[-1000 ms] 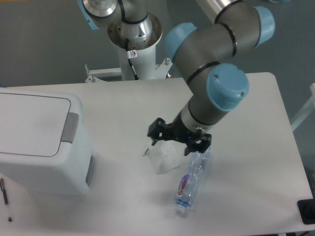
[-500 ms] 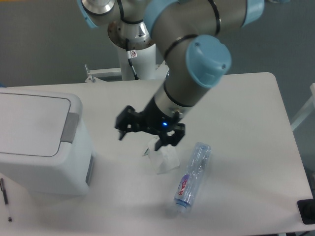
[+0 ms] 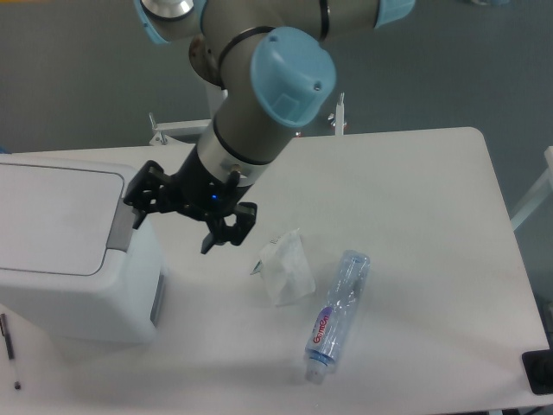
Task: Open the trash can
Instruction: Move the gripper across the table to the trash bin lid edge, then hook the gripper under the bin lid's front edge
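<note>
White plastic, boxy and round-cornered: trash can point(image 3: 65, 251) at the left of the bench point(image 3: 432, 216), lid flat and shut, grey latch tab point(image 3: 121, 225) on its right side. Gripper point(image 3: 177, 223) hanging just right of that tab, jaws spread and holding nothing, one finger beside the lid's right edge, the other lower and further right.

Judged as the approach to the latch. Best done by settling one fingertip squarely over the middle of the grey tab, then pressing straight into it rather than glancing off the rounded corner. Worth keeping clear of the lid's top, lest a press there hold it down. Gentle, steady force; bin looks light and could slide left on the bench.

Crumpled white tissue point(image 3: 285, 268) and a clear water bottle point(image 3: 337, 316) lying to the right, well apart from the bin, no hindrance.

Cut off at the left edge: far side of the bin, hinge unseen. Hard to tell whether the nearest finger touches the bin or hovers. Thin dark pen-like thing point(image 3: 9, 346) at lower left, unclear.
</note>
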You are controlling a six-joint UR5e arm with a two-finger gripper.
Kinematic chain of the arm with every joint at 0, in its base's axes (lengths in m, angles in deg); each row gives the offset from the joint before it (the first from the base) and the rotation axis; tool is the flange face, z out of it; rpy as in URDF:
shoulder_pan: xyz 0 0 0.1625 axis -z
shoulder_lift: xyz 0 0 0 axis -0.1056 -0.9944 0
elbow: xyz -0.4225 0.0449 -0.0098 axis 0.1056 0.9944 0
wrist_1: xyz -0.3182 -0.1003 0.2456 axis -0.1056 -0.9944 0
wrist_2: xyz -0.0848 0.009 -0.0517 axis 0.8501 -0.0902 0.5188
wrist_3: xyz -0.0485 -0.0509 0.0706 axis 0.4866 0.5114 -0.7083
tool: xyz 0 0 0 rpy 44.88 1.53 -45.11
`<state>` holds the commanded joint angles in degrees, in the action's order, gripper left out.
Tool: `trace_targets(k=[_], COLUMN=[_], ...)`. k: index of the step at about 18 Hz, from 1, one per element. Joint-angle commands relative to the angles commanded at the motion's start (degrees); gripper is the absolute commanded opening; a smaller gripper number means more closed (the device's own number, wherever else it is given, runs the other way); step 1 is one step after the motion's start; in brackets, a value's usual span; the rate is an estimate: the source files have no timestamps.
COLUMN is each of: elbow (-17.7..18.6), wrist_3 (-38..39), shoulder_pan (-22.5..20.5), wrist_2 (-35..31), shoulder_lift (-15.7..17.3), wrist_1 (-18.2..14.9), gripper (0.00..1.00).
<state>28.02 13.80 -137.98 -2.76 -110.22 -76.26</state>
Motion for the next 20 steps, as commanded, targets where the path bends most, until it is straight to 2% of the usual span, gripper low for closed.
trace_targets(k=[6, 20], elbow=[1.49, 1.5], wrist_3=[0.61, 2.64], shoulder_pan=[0.09, 0.88], wrist_2=[-1.49, -1.58], shoulder_lift=[-0.35, -1.14], wrist_1=[0.44, 0.7], gripper=[1.0, 1.0])
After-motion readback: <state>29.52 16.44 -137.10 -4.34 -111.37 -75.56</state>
